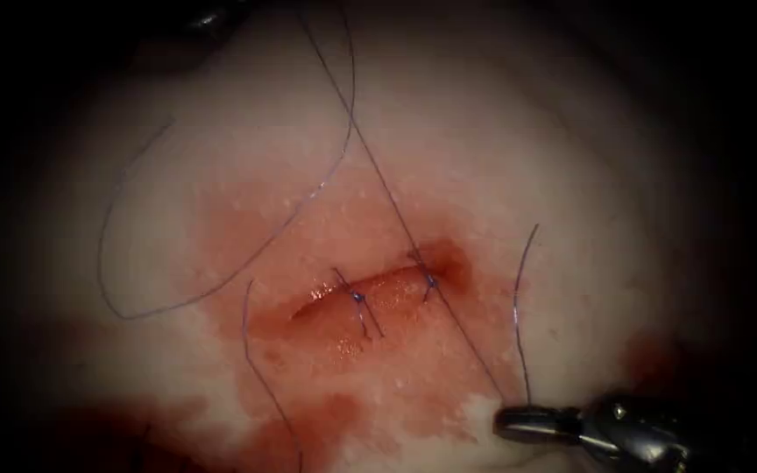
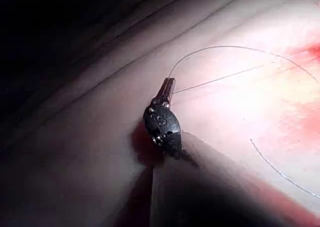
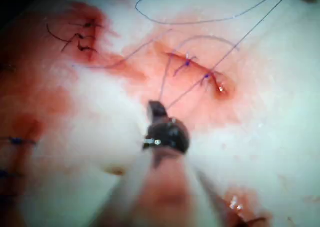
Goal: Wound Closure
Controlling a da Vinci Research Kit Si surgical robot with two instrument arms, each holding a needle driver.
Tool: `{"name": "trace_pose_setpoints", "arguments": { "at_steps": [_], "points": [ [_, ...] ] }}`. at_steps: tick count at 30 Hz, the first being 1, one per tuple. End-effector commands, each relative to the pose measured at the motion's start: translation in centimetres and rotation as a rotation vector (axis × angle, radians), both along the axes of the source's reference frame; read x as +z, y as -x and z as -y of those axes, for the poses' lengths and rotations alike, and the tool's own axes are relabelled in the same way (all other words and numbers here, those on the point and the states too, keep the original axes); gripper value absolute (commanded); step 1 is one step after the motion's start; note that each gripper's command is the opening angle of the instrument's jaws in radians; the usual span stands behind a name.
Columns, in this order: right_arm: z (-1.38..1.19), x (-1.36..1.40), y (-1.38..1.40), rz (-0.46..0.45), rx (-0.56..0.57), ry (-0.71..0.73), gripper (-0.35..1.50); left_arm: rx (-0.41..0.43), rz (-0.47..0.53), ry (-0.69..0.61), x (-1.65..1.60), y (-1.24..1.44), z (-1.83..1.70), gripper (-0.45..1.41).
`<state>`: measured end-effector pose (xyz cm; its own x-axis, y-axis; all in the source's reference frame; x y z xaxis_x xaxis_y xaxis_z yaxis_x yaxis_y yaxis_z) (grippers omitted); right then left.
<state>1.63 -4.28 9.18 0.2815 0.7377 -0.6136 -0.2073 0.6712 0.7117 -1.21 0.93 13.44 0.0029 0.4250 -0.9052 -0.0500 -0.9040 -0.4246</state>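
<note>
The cut lies across the middle of the tissue, in red fluid, with two purple stitches over it. A taut thread runs from the far edge through the right stitch down to my right tool, whose jaws are shut on it to the right of the cut. The same hold shows in the right wrist view. My left tool is shut on the thread over bare tissue. In the endoscope view it sits at the top edge, left of centre.
A slack loop of thread lies on the tissue left of the cut. Loose thread tails lie beside it and on the right. Older stitches sit in a red patch nearby.
</note>
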Motion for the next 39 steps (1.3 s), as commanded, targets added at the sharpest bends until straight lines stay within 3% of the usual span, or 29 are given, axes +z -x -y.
{"name": "trace_pose_setpoints", "arguments": {
  "at_steps": [1, 14, 22, 23, 24, 25, 26, 31, 35, 39],
  "points": [
    [0.06, 0.10, -0.09, 0.003, 0.006, -0.002, -0.35, -0.001, -0.017, -0.005, 0.10, 0.05, -0.02, -0.45],
    [-0.10, 0.29, -0.40, 0.033, 0.055, 0.008, -0.35, -0.043, -0.106, 0.005, 0.27, -0.14, -0.11, -0.45],
    [-0.08, 0.29, -0.48, -0.006, 0.049, 0.004, -0.35, -0.064, -0.129, 0.013, 0.25, -0.20, -0.10, -0.45],
    [-0.08, 0.28, -0.47, -0.020, 0.054, 0.005, -0.15, -0.057, -0.124, 0.012, 0.23, -0.19, -0.09, -0.45],
    [-0.08, 0.26, -0.46, -0.026, 0.056, 0.005, 0.19, -0.052, -0.119, 0.009, 0.21, -0.18, -0.08, -0.45],
    [-0.08, 0.21, -0.38, -0.036, 0.052, 0.000, 0.88, -0.038, -0.107, 0.000, 0.13, -0.14, -0.06, -0.45],
    [-0.10, 0.18, -0.32, -0.035, 0.055, -0.001, 1.01, -0.030, -0.104, -0.001, 0.07, -0.13, -0.07, -0.45],
    [-0.25, 0.01, -0.02, -0.040, 0.045, 0.016, 1.25, -0.038, -0.033, 0.006, -0.24, -0.05, -0.14, -0.45],
    [-0.56, -0.16, 0.42, -0.044, 0.029, 0.036, 1.21, -0.026, 0.059, -0.012, -0.62, 0.01, -0.17, -0.45],
    [-0.87, -0.06, 0.58, -0.007, 0.031, 0.026, 1.18, 0.001, 0.110, -0.026, -0.86, 0.06, -0.16, -0.45]
  ]
}}
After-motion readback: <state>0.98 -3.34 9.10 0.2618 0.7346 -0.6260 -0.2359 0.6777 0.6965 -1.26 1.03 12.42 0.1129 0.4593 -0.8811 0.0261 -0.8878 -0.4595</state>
